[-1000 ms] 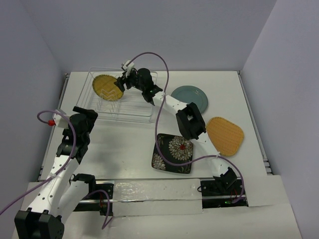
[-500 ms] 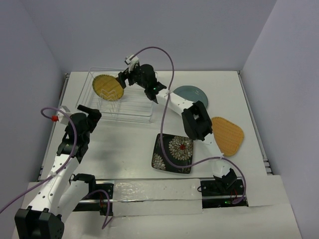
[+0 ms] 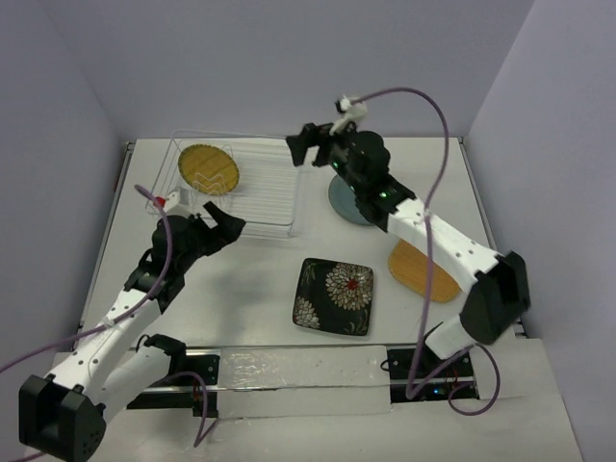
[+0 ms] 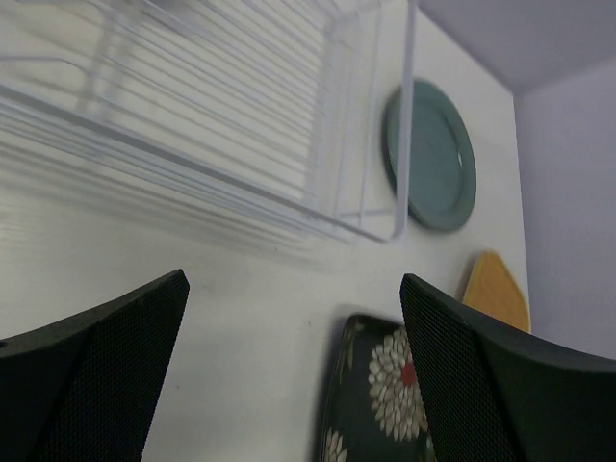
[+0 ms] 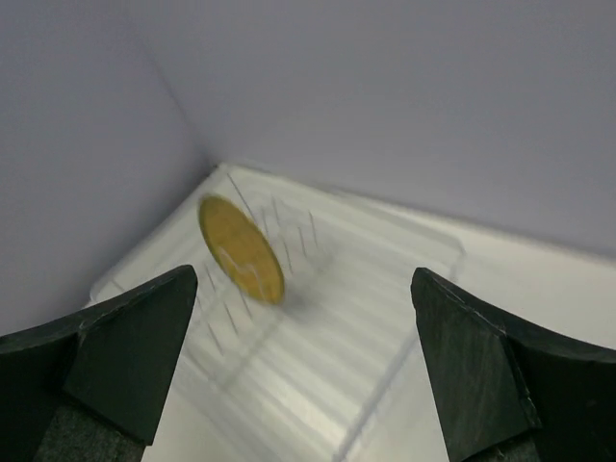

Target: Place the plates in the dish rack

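The round yellow plate stands on edge among the dividers at the left end of the clear dish rack; it also shows in the right wrist view. The square black flowered plate lies flat at table centre and shows in the left wrist view. The teal-grey plate lies right of the rack, partly under the right arm. The orange plate lies further right, partly hidden. My left gripper is open and empty by the rack's near edge. My right gripper is open and empty above the rack's right end.
The table is walled by grey panels at the back and sides. The rack's clear rim stands between the left gripper and the teal-grey plate. A rail with cables runs along the near edge.
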You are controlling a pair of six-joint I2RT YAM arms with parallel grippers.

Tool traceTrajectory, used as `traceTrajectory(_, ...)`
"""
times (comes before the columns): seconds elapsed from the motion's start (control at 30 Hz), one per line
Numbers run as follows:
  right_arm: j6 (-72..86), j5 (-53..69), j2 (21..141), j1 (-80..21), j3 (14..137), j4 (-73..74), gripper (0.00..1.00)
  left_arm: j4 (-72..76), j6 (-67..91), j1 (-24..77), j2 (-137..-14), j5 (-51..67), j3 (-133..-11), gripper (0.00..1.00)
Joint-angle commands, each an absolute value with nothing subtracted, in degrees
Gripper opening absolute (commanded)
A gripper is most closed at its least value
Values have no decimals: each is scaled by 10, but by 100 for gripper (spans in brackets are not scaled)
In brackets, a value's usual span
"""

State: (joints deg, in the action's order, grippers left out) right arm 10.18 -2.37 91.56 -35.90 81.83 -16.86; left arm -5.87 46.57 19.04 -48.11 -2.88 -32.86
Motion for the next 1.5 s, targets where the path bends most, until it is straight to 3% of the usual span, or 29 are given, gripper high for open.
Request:
traceTrajectory(0.0,211,-160,769,-350,666,-54,100,19,398,258,-523,65,-330,99)
traceTrajectory(0.33,435,-164,463,-330,363,182,100,119,366,390,-670,176,-324,99)
traceTrajectory(0.6,517,-67,384,-307,244,288,100,117,347,469,-784,158,-346,95)
traceTrajectory(0.73,538,-39,373,-301,198,292,100,110,342,497,-852,153,-372,83)
traceTrajectory(0.93,545,-24,393,-300,161,273,100,107,344,502,-911,165,-398,48)
traceTrajectory(1.17,544,19,427,-294,128,194,99,106,351,502,-918,158,-401,18)
traceTrajectory(1.3,533,48,459,-282,125,174,94,105,357,502,-926,156,-401,2)
traceTrajectory(1.47,524,98,468,-271,111,138,84,112,372,502,-941,149,-397,0)
